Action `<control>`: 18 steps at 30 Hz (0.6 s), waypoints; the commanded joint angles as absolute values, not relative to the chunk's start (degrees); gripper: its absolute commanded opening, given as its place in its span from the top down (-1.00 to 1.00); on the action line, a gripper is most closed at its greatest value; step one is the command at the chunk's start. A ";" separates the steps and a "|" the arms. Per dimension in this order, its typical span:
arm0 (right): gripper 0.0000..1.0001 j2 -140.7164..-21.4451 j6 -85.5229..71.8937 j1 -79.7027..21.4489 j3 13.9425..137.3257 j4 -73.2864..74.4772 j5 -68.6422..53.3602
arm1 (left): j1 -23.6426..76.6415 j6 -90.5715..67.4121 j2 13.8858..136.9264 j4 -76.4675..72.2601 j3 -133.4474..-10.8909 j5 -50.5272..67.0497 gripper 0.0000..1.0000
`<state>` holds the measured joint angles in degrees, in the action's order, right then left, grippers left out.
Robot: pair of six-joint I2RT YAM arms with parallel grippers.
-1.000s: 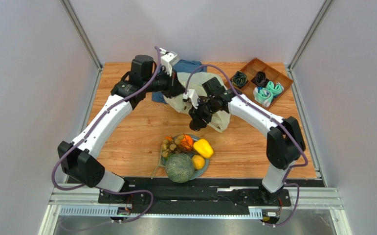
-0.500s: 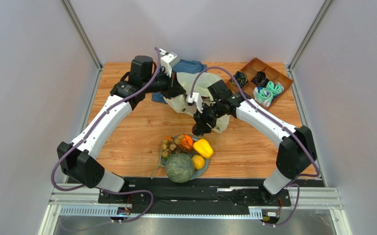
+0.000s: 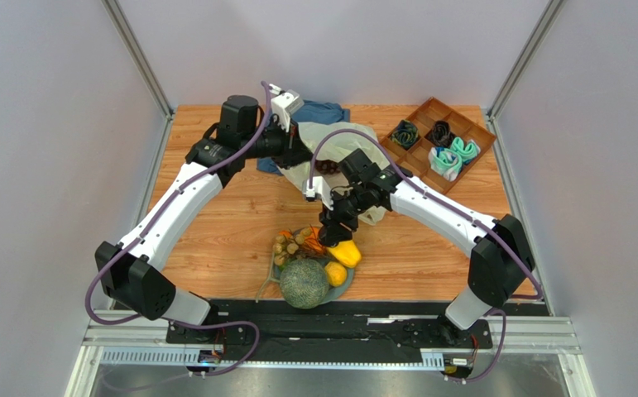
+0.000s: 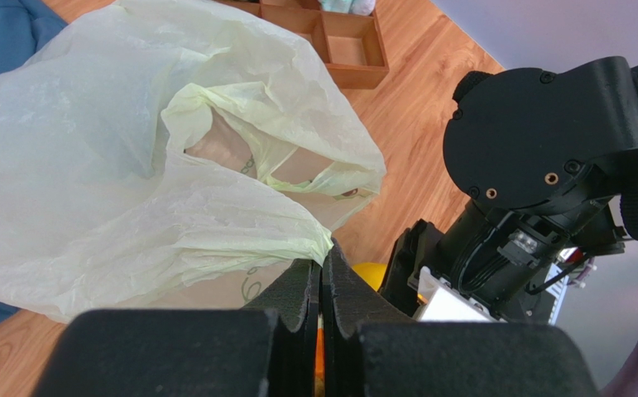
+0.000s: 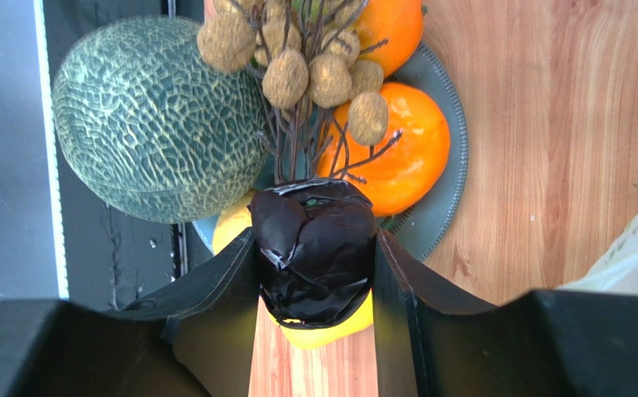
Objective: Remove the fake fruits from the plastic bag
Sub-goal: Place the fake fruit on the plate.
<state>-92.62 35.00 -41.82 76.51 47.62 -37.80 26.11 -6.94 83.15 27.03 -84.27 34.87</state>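
My left end effector (image 4: 322, 277) pinches bag (image 4: 90, 165) rim, jaws fully closed, at tabletop (image 4: 429, 124) 12 o'clock: props mouth open. My right end effector (image 5: 315, 240), half open, grips a dark purple fruit over plate (image 5: 453, 157) at 6 o'clock, beside melon (image 5: 156, 116): ready for drop.

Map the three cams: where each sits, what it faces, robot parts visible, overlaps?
Top external: above, behind the bases, looking down on the table; left arm and right arm whole.
Left wrist: on left arm, facing the plastic bag pinched in the left gripper; right arm at right.
Right wrist: looks down past the right gripper, holding a dark purple fruit, onto melon and plate.
Shared: top and right wrist both show the melon.
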 commanded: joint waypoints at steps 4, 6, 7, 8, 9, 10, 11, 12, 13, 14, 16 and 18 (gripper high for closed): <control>0.45 -81.84 41.58 -42.80 64.01 45.11 -35.34 | 25.31 -6.50 80.51 25.75 -82.79 35.51 1.00; 0.45 -77.71 40.35 -44.64 59.09 43.16 -33.94 | 24.96 -7.12 81.21 25.58 -82.88 36.12 1.00; 0.45 -76.56 39.99 -45.34 57.76 41.07 -33.32 | 24.87 -7.38 81.47 25.58 -82.97 36.30 1.00; 0.45 -75.33 39.82 -47.00 56.61 40.09 -32.61 | 24.87 -7.47 82.08 25.40 -83.14 36.65 1.00; 0.45 -73.76 39.81 -47.72 54.51 39.12 -31.13 | 24.79 -7.99 82.35 25.05 -83.14 36.91 1.00; 0.46 -73.22 39.64 -48.42 54.06 37.81 -30.50 | 24.79 -8.26 82.53 24.70 -83.14 37.00 1.00; 0.46 -72.86 39.20 -48.95 53.88 37.27 -29.98 | 24.79 -8.61 82.88 24.44 -83.14 37.18 1.00; 0.46 -72.60 37.72 -48.96 54.40 36.83 -29.27 | 24.79 -9.22 82.97 24.00 -83.32 37.26 1.00; 0.46 -72.60 37.27 -48.96 55.01 36.74 -28.75 | 24.79 -9.40 83.06 23.99 -83.41 37.53 1.00; 0.46 -72.60 37.00 -48.96 55.72 36.83 -28.22 | 24.79 -9.49 83.14 24.17 -83.58 37.53 1.00; 0.46 -73.12 36.91 -48.95 57.82 36.48 -26.55 | 24.79 -9.23 83.23 24.69 -84.29 37.44 1.00; 0.46 -74.09 35.43 -48.08 59.49 35.25 -24.88 | 24.70 -8.70 82.79 25.05 -84.64 37.18 1.00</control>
<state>-74.00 38.09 -48.99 54.74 40.75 -29.08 25.04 -8.54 83.05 26.70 -82.96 36.01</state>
